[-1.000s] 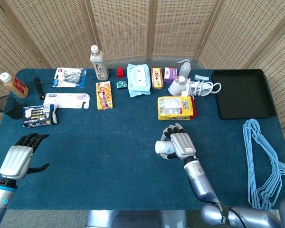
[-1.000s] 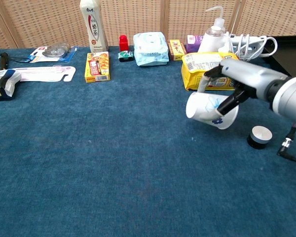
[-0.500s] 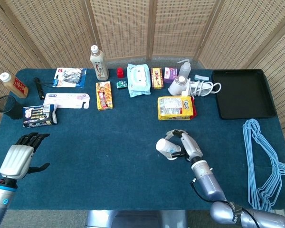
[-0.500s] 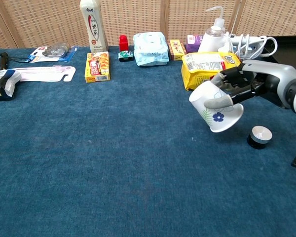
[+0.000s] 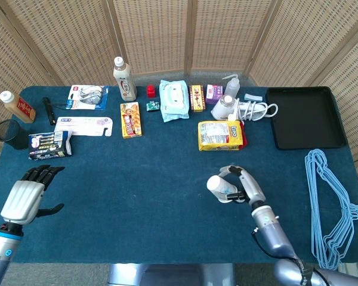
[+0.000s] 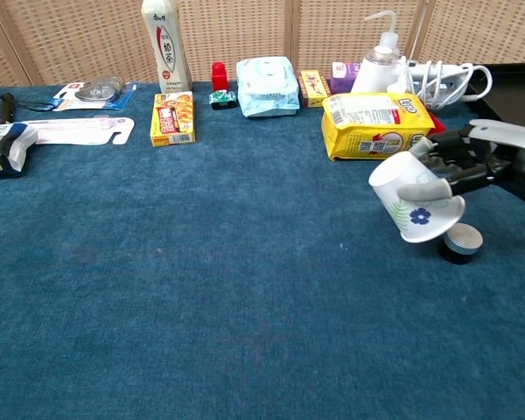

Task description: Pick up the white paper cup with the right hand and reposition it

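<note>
My right hand (image 5: 246, 186) (image 6: 459, 173) grips the white paper cup (image 5: 222, 188) (image 6: 414, 200), which has a blue flower print. The cup is lifted off the blue table, tilted with its closed end up and to the left and its wider mouth down and to the right. In the chest view it hangs just above and left of a small round black lid (image 6: 461, 242). My left hand (image 5: 28, 196) hovers at the table's near left corner, holding nothing, fingers spread.
A yellow snack bag (image 5: 221, 135) lies just behind the cup. Further back stand bottles, boxes, a wipes pack (image 5: 173, 99) and a coiled white cable (image 5: 256, 109). A black tray (image 5: 304, 116) sits far right, blue hangers (image 5: 333, 202) at the right edge.
My right hand has carried the cup to the right and slightly nearer, turning it so that its closed end points more upward. The left hand has stayed put.
</note>
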`<act>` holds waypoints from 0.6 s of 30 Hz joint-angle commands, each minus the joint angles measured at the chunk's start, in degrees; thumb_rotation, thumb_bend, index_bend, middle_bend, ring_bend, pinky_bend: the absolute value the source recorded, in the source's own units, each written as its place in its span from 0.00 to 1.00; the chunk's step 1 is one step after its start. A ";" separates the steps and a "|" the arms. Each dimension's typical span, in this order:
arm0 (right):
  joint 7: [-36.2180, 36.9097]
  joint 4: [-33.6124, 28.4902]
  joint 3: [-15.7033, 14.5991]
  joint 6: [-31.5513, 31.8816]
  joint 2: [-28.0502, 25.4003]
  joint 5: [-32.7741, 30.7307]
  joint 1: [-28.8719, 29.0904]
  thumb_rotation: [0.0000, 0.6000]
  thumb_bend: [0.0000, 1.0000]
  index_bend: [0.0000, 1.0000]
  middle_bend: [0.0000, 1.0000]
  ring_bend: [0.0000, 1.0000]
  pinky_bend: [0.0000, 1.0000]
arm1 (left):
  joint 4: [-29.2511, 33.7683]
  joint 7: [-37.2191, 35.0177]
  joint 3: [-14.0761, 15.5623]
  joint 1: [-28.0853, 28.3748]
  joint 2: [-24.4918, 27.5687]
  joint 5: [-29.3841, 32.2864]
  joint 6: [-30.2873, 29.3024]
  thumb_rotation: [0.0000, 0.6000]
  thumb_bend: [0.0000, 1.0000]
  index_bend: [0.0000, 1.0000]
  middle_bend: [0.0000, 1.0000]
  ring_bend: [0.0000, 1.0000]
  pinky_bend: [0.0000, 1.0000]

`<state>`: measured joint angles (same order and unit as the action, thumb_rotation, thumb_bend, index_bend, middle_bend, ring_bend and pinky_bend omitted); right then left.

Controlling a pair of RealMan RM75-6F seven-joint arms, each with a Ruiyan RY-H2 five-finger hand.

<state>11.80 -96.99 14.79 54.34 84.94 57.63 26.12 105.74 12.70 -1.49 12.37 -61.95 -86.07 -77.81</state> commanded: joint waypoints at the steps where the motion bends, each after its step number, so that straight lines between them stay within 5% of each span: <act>1: 1.59 1.47 -1.04 0.56 -0.37 1.36 -1.19 0.91 0.24 0.50 0.27 0.16 0.04 | 0.28 0.26 -0.07 0.05 0.10 -0.12 -0.11 0.80 0.14 0.16 0.25 0.17 0.18; 18: 8.00 5.75 -2.61 1.25 -0.75 6.64 -3.45 0.90 0.24 0.50 0.27 0.16 0.03 | 2.04 1.57 -0.10 -0.03 0.83 -0.53 -0.68 0.79 0.14 0.16 0.25 0.17 0.18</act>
<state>19.78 -91.40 12.31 55.47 84.20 64.06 22.76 107.78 14.27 -1.59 12.33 -61.11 -86.60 -78.49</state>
